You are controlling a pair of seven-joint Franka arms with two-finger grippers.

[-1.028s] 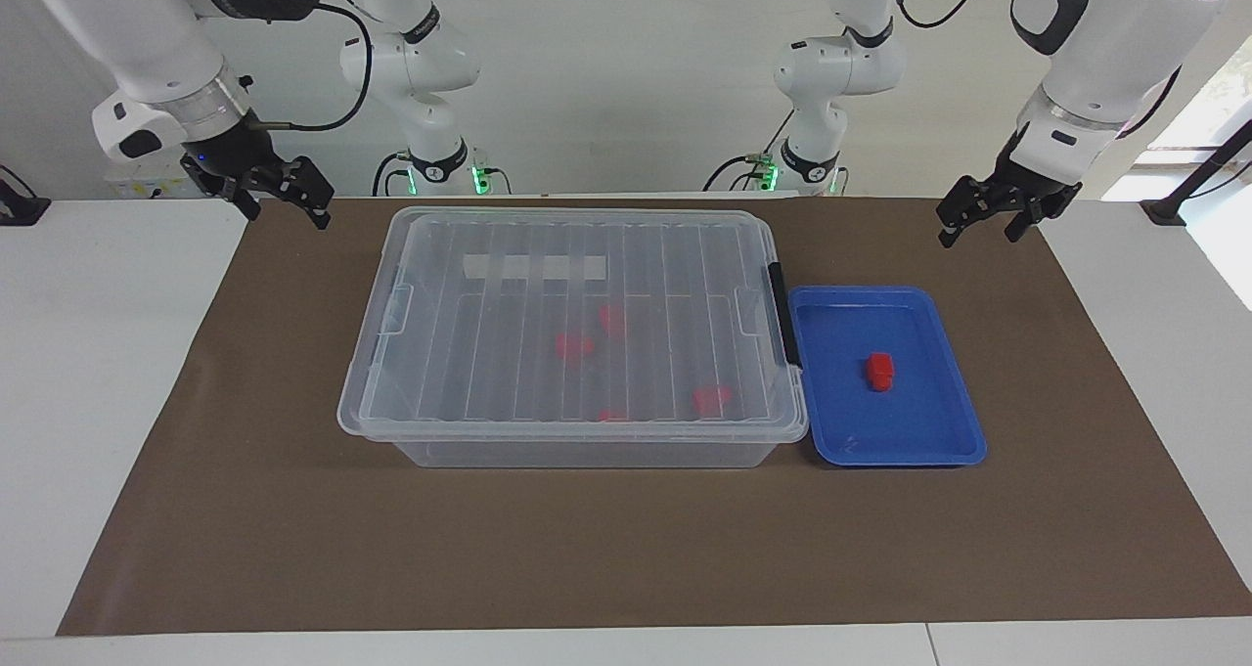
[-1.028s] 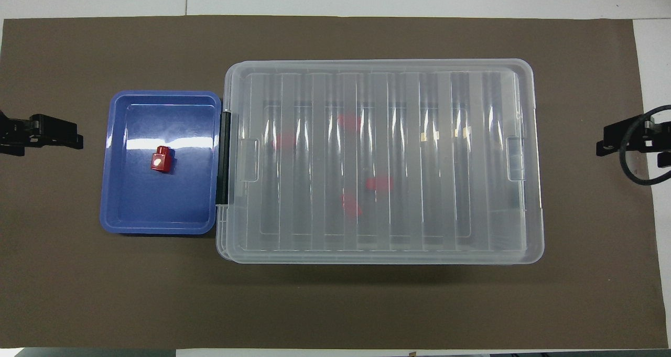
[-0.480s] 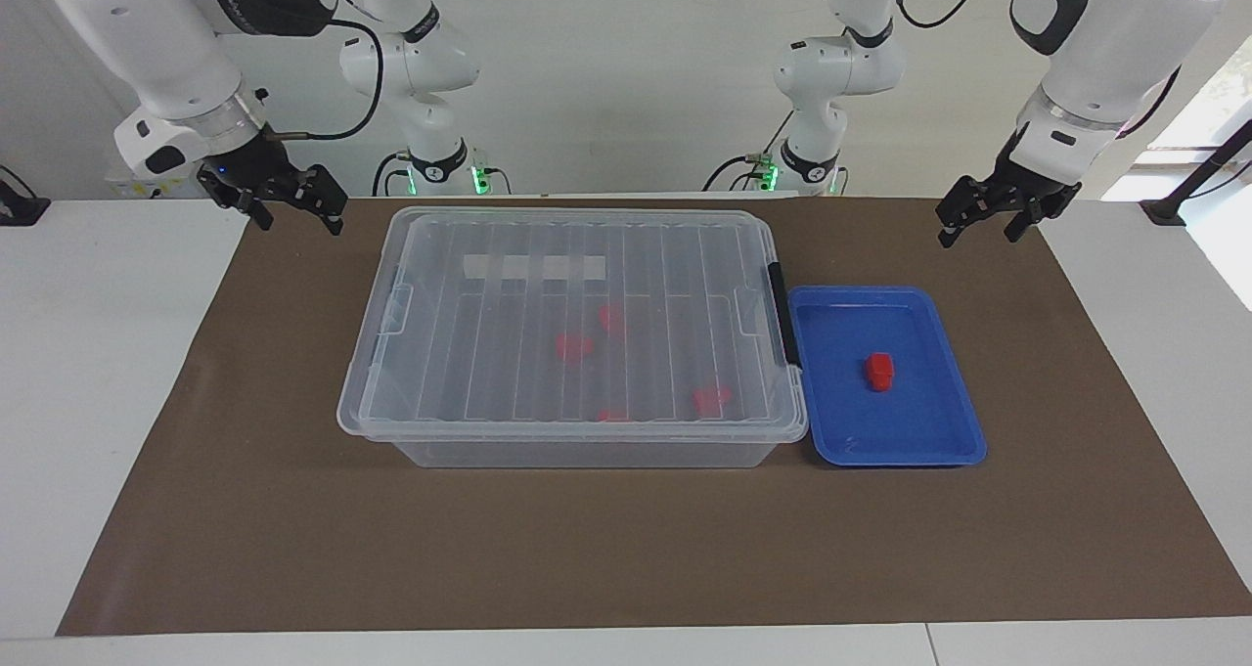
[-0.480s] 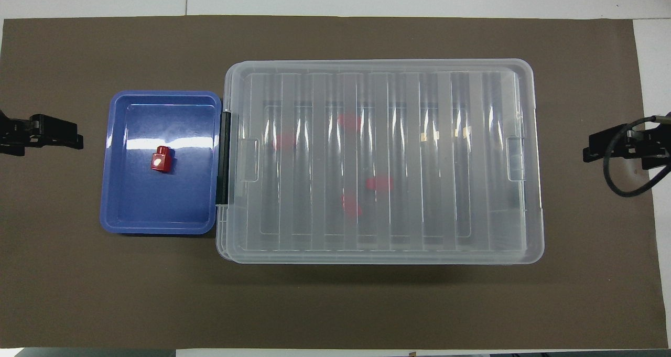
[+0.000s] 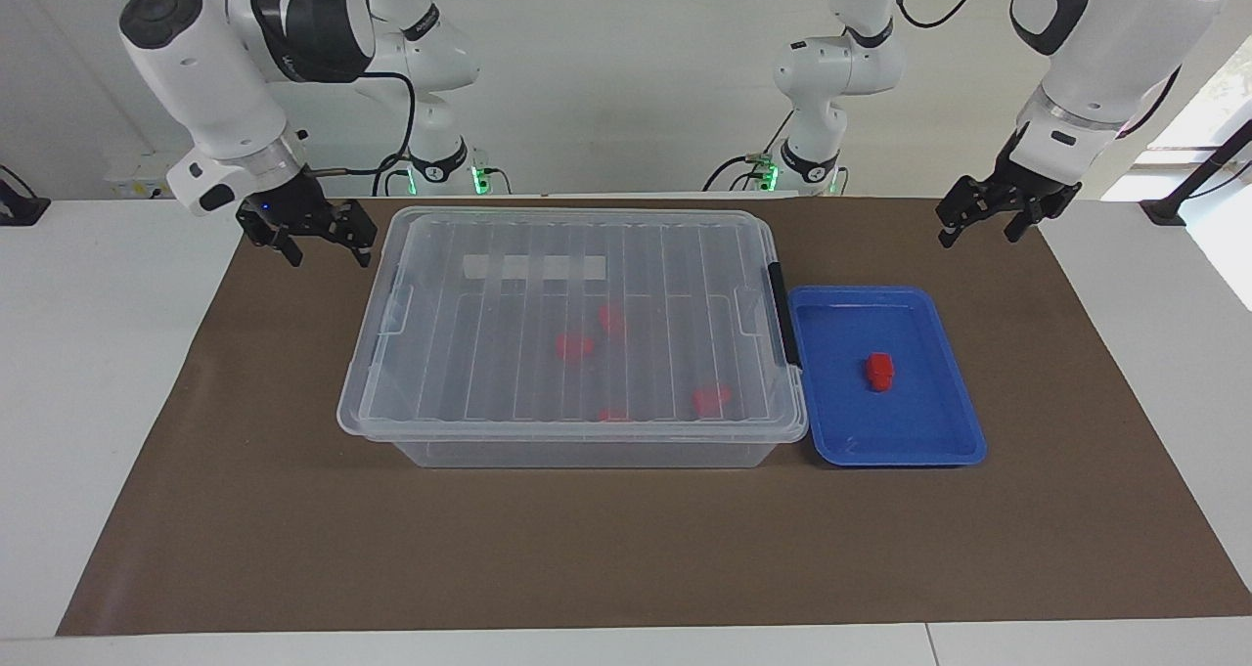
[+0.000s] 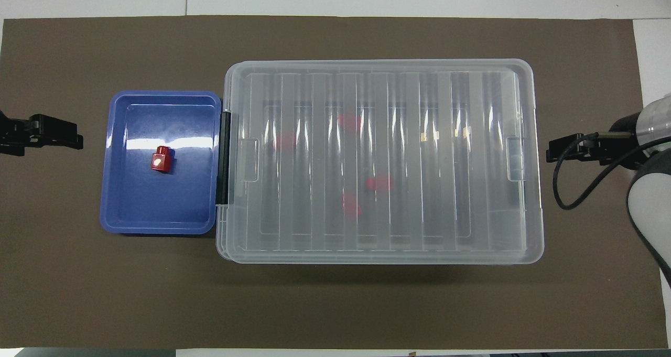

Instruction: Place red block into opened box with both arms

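Right gripper (image 5: 325,241): has swung in beside the lidded clear plastic box (image 5: 577,329), jaws wide, empty.
Left gripper (image 5: 990,218): waits, open, empty.
Small red block (image 5: 880,371): untouched in blue tray (image 5: 939,441).
Meaning: lid-opening comes first.

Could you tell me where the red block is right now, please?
The red block lies loose in the blue tray, which sits against the box at the left arm's end of the table.

I could read no text anywhere. The whitish label strip (image 5: 535,268) on the box (image 5: 577,446) looked blank to me, and the lettering on the right arm (image 5: 293,55) was too small to read.
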